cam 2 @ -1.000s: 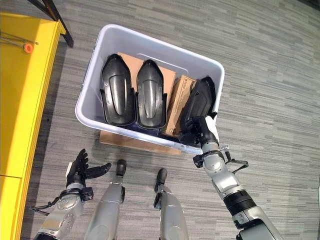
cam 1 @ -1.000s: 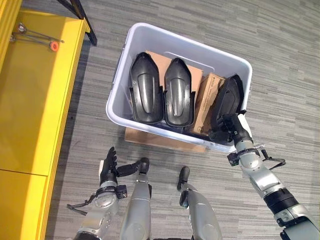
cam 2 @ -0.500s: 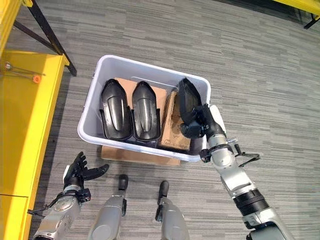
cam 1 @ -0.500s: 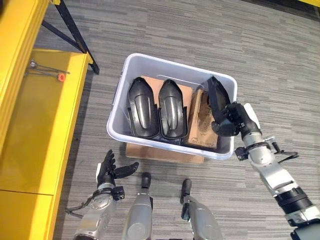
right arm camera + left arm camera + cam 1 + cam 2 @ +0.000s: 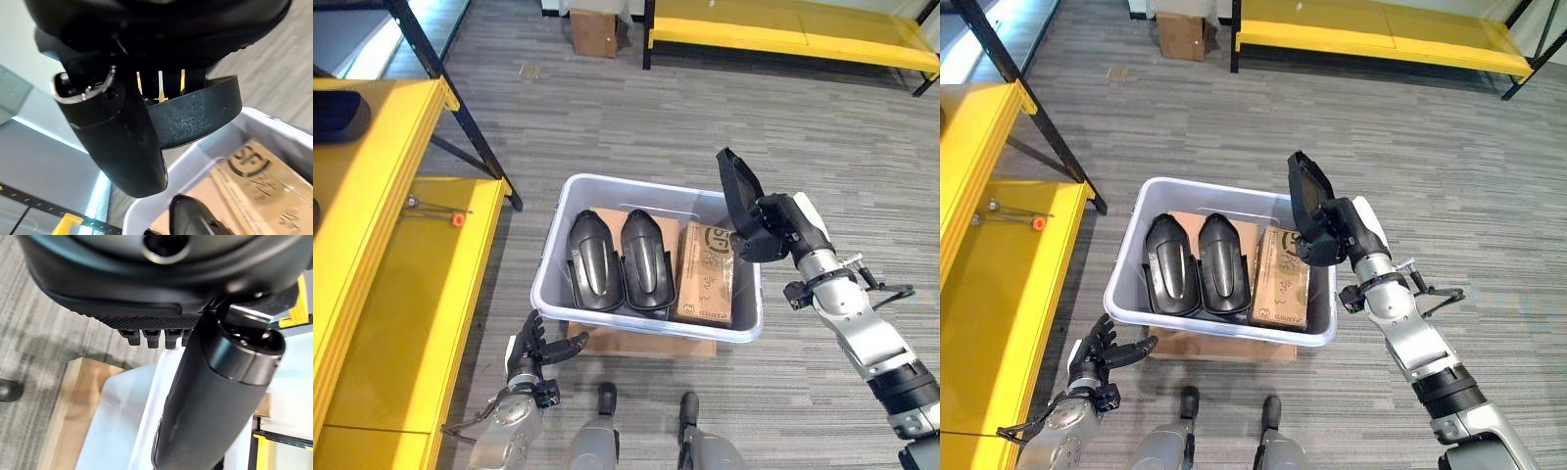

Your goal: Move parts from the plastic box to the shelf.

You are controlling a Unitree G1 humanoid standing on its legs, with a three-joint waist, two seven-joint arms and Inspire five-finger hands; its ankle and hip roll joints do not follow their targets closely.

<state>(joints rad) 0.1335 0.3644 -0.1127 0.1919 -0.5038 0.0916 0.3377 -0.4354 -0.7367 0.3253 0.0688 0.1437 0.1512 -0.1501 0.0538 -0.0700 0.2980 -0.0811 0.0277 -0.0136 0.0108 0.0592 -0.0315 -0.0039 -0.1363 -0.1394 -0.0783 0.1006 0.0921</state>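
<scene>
**Left eye view: one part lifted clear of the box, shelf to the robot's left**

One black part is held by the right hand, with fingers and thumb curled around its lower end. The part is raised above the right edge of the plastic box, long axis steeply upright. Two more black parts are left lying side by side in the box, long axes running from near wall to far wall, beside a cardboard carton at the box's right end.

The yellow shelf stands on the robot's left, across the full width of the box from the held part; a leftward carry is judged necessary. The left hand is nearer the shelf, low by the box's near left corner, fingers spread and holding nothing.

The right wrist view resolves the curved rim of the held part against the thumb, a contact hidden in the eye views.
</scene>
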